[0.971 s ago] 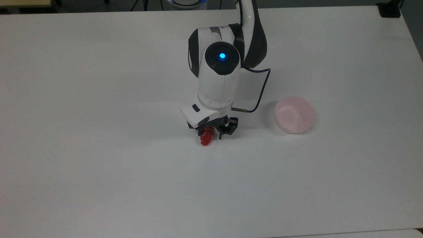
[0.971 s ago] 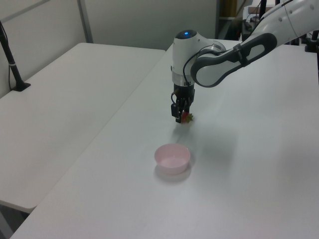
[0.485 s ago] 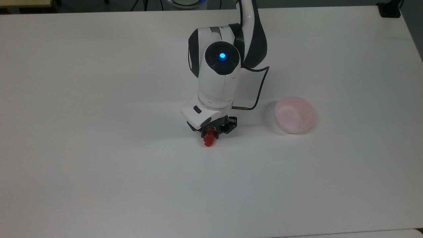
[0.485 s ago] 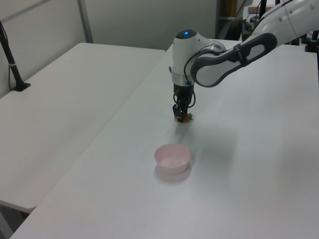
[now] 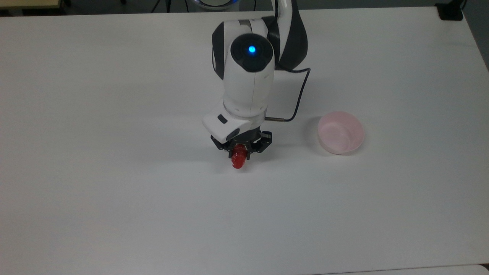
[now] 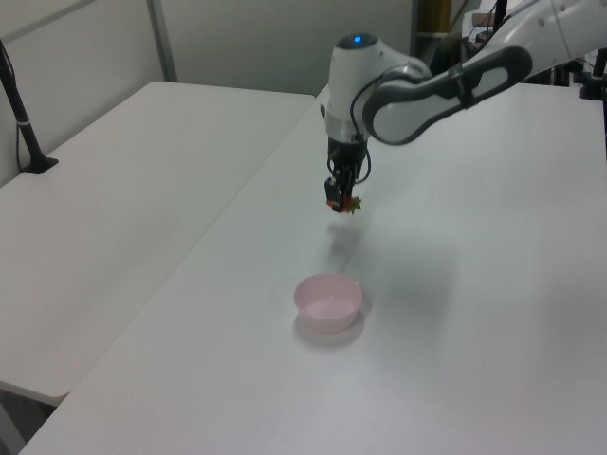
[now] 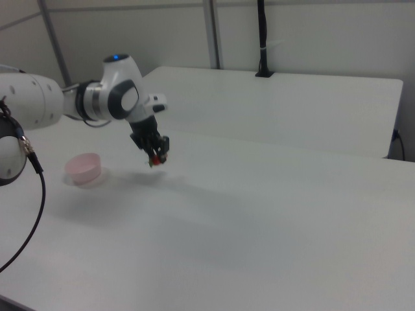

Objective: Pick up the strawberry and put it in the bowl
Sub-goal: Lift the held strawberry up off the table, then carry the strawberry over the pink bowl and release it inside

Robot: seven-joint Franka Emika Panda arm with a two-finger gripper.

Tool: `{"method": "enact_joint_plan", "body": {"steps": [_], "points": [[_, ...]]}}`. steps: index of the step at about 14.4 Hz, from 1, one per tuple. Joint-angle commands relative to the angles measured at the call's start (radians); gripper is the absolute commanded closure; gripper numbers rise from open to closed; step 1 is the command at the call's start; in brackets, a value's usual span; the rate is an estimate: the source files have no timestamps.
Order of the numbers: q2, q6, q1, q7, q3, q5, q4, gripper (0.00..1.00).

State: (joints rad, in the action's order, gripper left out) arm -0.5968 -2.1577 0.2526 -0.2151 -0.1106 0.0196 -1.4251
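Lift-off was what you had just achieved: the small glossy red strawberry with its dark green leafy cap [image 5: 238, 159], which half a second before sat on the white bench [image 5: 114, 191] between the fingers, now hung clear of the surface, and in the left view its shadow lay on the bench apart from it. Your black two-finger gripper [image 5: 242, 149] was clenched on the strawberry's middle, with the red tip pointing out to one side of the fingers; in the left view the fruit [image 6: 343, 203] showed just under the gripper [image 6: 338, 199], and in the right view the same hold could be seen on the fruit [image 7: 156, 159] by the gripper [image 7: 155, 154]. The white and grey arm [image 5: 246, 76] had risen with it, so the pick looked done and the carry was what remained for you. The strawberry hung over the middle of the bench, well away from every edge. The small round pale pink translucent plastic bowl [image 5: 340, 132] stood upright on the bench, well apart from the fruit, to the top view's right of it and nearer the bench's edge on the top view's right. That bowl [image 6: 328, 300] held nothing. You would probably want to bring the fruit across above the bowl's whitish rim before letting go, since the bowl is shallow and looks light enough to be nudged.
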Motion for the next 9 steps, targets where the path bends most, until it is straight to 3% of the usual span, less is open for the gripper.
{"method": "enact_joint_plan", "body": {"steps": [1, 4, 9], "points": [[0.095, 0.062, 0.039, 0.026, -0.012, -0.049, -0.005, 0.73], [0.098, 0.16, 0.128, 0.001, -0.011, -0.09, 0.072, 0.73], [0.094, 0.148, 0.296, -0.125, 0.003, -0.095, 0.071, 0.72]]}}
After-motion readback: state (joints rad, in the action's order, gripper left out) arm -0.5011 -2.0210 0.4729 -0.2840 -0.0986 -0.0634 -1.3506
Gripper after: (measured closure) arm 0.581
